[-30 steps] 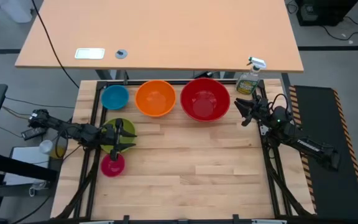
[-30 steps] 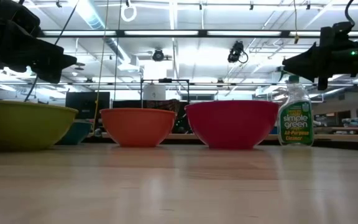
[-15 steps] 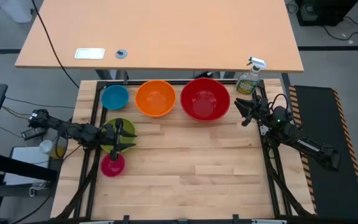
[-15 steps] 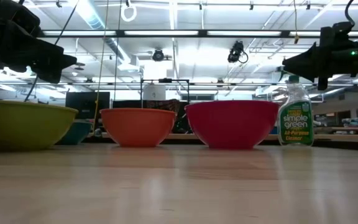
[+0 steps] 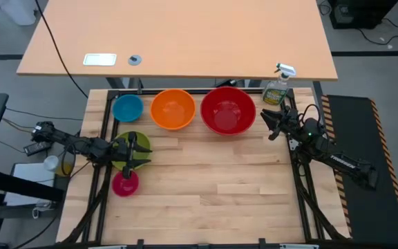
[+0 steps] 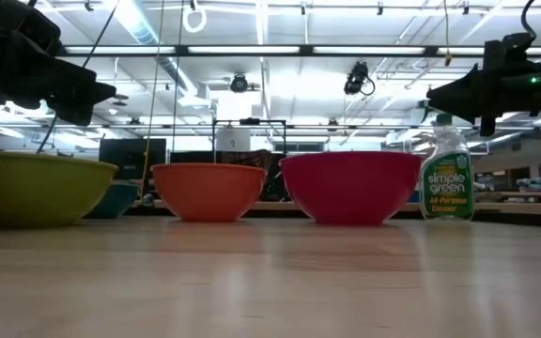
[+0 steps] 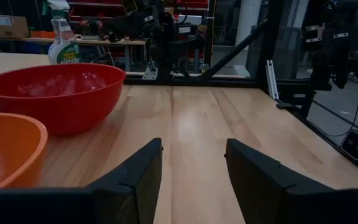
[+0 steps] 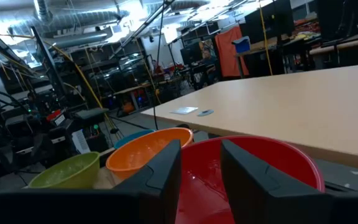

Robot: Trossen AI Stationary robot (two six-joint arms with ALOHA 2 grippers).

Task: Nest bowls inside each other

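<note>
Three bowls stand in a row at the table's far edge: blue, orange and red. The yellow-green bowl sits at the left edge, with the small magenta bowl just nearer. All rest on their bases. My left gripper hangs open and level above the yellow-green bowl, clear of its rim, its fingers pointing toward the table's right. My right gripper hangs open at the right edge, beside the red bowl, with nothing between its fingers.
A clear spray bottle stands at the far right corner, just behind my right gripper. A black frame runs along the table's left, right and far sides. The wooden top in the middle and toward the near edge carries nothing.
</note>
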